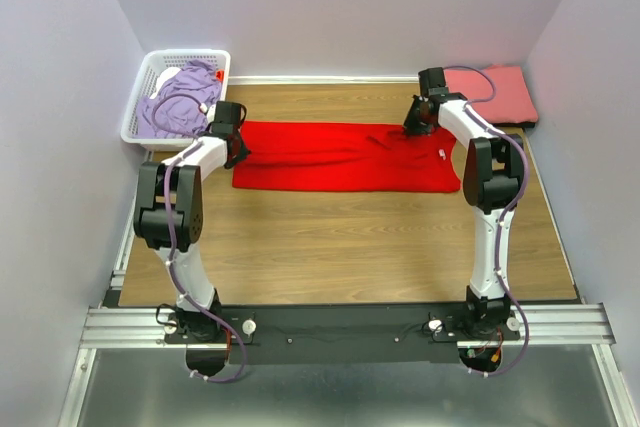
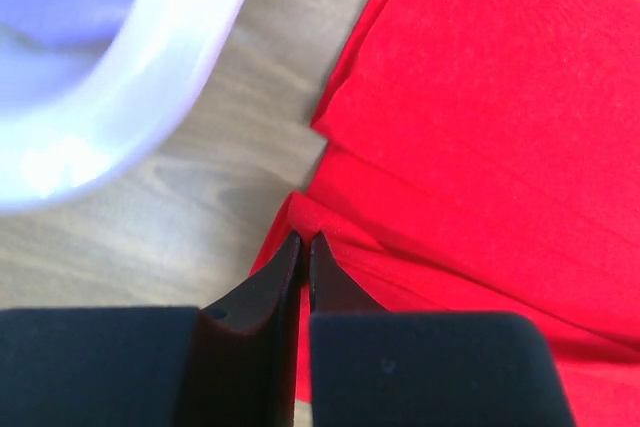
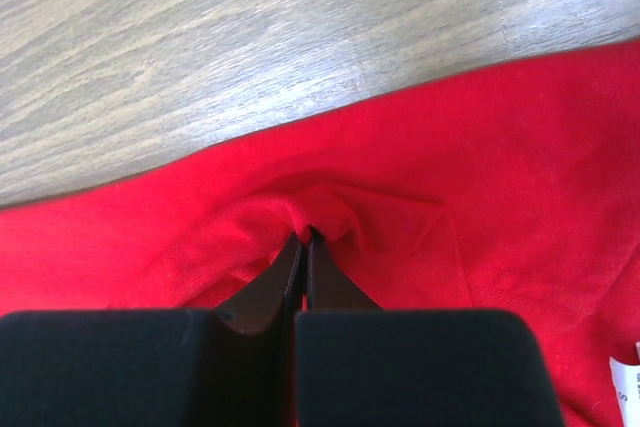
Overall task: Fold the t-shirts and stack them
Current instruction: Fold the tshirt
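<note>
The red t-shirt [image 1: 345,155] lies folded into a long strip across the middle of the table, its small white tag [image 1: 441,154] near the right end. My left gripper [image 1: 238,150] is shut on the strip's left edge; the cloth bunches at its tips in the left wrist view [image 2: 305,237]. My right gripper [image 1: 415,127] is shut on the strip's far edge near the right end, with a pucker of red cloth [image 3: 320,202] at its tips [image 3: 306,235]. The salmon-pink t-shirt [image 1: 493,93] lies folded at the back right. The lavender t-shirt [image 1: 180,100] lies crumpled in the basket.
The white lattice basket [image 1: 152,71] stands at the back left corner, close beside my left gripper; its rim [image 2: 150,77] shows in the left wrist view. Bare wooden table [image 1: 340,247] lies in front of the red shirt. Walls close the back and sides.
</note>
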Tool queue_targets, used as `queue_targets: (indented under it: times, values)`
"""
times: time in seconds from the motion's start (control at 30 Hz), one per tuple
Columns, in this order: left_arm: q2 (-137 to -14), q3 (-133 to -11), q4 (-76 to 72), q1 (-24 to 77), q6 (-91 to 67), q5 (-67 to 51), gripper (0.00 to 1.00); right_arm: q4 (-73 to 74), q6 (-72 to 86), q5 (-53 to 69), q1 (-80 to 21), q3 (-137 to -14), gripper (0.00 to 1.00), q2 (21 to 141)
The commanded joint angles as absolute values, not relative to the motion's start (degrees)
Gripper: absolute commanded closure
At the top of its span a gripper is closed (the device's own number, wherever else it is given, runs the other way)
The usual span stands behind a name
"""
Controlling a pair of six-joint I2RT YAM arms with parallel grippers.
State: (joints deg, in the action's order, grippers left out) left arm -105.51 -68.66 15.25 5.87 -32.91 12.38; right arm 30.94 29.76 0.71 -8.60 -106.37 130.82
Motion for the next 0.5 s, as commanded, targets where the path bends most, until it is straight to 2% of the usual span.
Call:
queue_targets:
  times: [0.0, 0.17, 0.3, 0.47]
  values:
    - [-109.67, -73.46, 18.54, 5.36, -30.06, 10.99, 0.87, 30.59, 28.39, 0.70, -8.35, -106.88, 0.94, 130.87]
    - [-112.06, -75.93, 19.69, 5.01, -29.18, 10.20, 0.80, 30.50, 28.21, 0.26, -8.09, -106.35, 0.92, 130.96]
    - [-112.76, -76.99, 19.86, 4.57, -28.92, 10.11, 0.70, 30.59, 28.48, -1.76, -7.12, -106.17, 0.90, 130.87]
    - [-111.89, -76.82, 20.13, 4.22, -28.74, 9.85, 0.57, 30.59, 28.30, -1.23, -6.50, -107.14, 0.84, 131.13]
